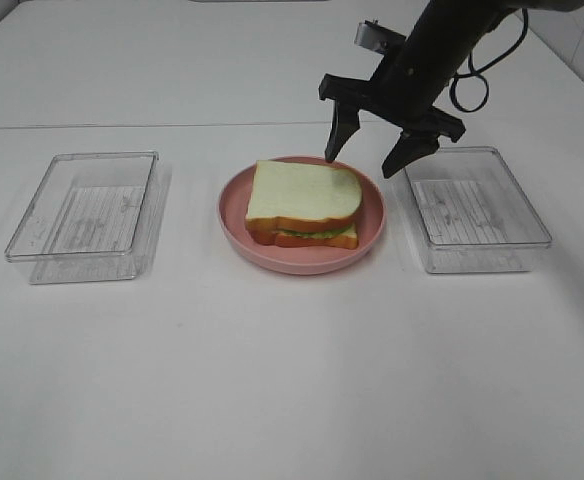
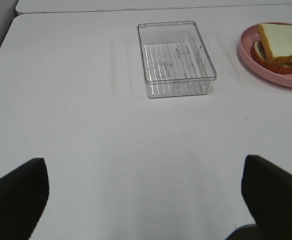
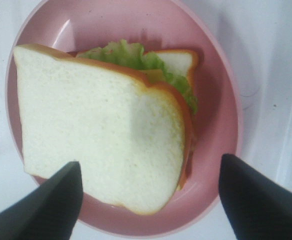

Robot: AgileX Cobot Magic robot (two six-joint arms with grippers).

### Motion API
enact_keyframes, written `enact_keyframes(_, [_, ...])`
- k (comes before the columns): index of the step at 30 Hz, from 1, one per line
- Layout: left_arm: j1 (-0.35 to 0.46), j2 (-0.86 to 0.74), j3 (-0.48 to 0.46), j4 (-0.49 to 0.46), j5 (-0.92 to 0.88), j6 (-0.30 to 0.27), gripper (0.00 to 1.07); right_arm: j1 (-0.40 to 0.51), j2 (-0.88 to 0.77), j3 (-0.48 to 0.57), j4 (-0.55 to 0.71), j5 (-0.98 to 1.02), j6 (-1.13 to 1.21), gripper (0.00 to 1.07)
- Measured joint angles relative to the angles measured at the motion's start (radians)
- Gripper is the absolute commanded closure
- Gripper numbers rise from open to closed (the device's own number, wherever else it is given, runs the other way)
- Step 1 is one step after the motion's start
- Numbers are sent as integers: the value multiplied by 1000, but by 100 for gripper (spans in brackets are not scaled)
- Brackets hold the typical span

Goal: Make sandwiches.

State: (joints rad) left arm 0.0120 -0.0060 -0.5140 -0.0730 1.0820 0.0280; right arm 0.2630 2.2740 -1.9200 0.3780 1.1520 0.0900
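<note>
Just one sandwich [image 1: 305,206], one plate [image 1: 370,234], two trays [image 1: 82,216]

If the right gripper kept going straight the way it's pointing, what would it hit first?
Probably the top bread slice of the sandwich on the pink plate: the right gripper points down at it with fingers open, though near the slice's edge, so depth is uncertain.

A: What lies on the white counter [image 1: 272,380]?
B: A round pink plate [image 1: 234,215] at centre, flanked by two clear plastic trays: the left tray [image 1: 82,215] well apart from it, the right tray [image 1: 477,208] just beside its rim.
</note>
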Motion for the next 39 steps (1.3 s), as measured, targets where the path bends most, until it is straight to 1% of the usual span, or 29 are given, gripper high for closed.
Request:
enact_keyframes(1, [0, 0, 0, 0, 0, 0, 7, 0, 0, -21, -14, 22, 8, 27])
enact_keyframes(2, [0, 0, 0, 0, 0, 0, 7, 0, 0, -21, -14, 22, 8, 27])
enact_keyframes(3, [0, 0, 0, 0, 0, 0, 7, 0, 0, -61, -36, 51, 19, 22])
enact_keyframes(4, [0, 0, 0, 0, 0, 0, 7, 0, 0, -106, -63, 61, 26, 20])
enact_keyframes(8, [0, 0, 0, 0, 0, 0, 7, 0, 0, -144, -96, 62, 26, 19])
enact_keyframes(9, [0, 0, 0, 0, 0, 0, 7, 0, -5, -167, -141, 61, 28, 19])
enact_keyframes(10, [0, 0, 0, 0, 0, 0, 7, 0, -17, -170, -187, 63, 34, 19])
enact_keyframes(11, [0, 0, 0, 0, 0, 0, 7, 0, -17, -170, -187, 63, 34, 19])
enact_keyframes(12, [0, 0, 0, 0, 0, 0, 7, 0, -24, -170, -218, 65, 35, 19])
enact_keyframes(13, [0, 0, 0, 0, 0, 0, 7, 0, -42, -170, -287, 66, 37, 19])
enact_keyframes(14, [0, 0, 0, 0, 0, 0, 7, 0, -42, -170, -287, 66, 37, 19])
enact_keyframes(15, [0, 0, 0, -1, 0, 0, 7, -4, -53, -170, -329, 65, 40, 19])
enact_keyframes(16, [0, 0, 0, -1, 0, 0, 7, -4, -53, -170, -329, 65, 40, 19])
enact_keyframes(18, [0, 0, 0, -1, 0, 0, 7, -40, -84, -170, -405, 66, 51, 19])
enact_keyframes(21, [0, 0, 0, -1, 0, 0, 7, -59, -86, -170, -409, 66, 51, 19])
enact_keyframes(23, [0, 0, 0, -1, 0, 0, 7, -137, -87, -155, -414, 65, 52, 19])
enact_keyframes(26, [0, 0, 0, -1, 0, 0, 7, -155, -89, -145, -420, 65, 52, 19])
enact_keyframes(28, [0, 0, 0, -1, 0, 0, 7, -205, -112, -87, -425, 67, 52, 19])
enact_keyframes(29, [0, 0, 0, -1, 0, 0, 7, -205, -112, -87, -425, 67, 52, 19])
enact_keyframes(30, [0, 0, 0, -2, 0, 0, 7, -213, -123, -66, -426, 67, 52, 19])
enact_keyframes(31, [0, 0, 0, -2, 0, 0, 7, -221, -150, -16, -429, 66, 52, 19])
enact_keyframes(32, [0, 0, 0, -2, 0, 0, 7, -221, -150, -16, -429, 66, 52, 19])
enact_keyframes(33, [0, 0, 0, -2, 0, 0, 7, -221, -165, 19, -432, 65, 52, 19])
enact_keyframes(34, [0, 0, 0, -2, 0, 0, 7, -221, -211, 100, -431, 65, 52, 19])
enact_keyframes(35, [0, 0, 0, -2, 0, 0, 7, -220, -238, 136, -431, 65, 52, 19])
enact_keyframes(36, [0, 0, 0, -2, 0, 0, 7, -220, -238, 136, -431, 65, 52, 19])
enact_keyframes(37, [0, 0, 0, -2, 0, 0, 7, -220, -293, 219, -431, 65, 52, 19])
enact_keyframes(38, [0, 0, 0, -2, 0, 0, 7, -220, -293, 219, -431, 65, 52, 19])
enact_keyframes(39, [0, 0, 0, -2, 0, 0, 7, -220, -328, 266, -432, 66, 52, 19])
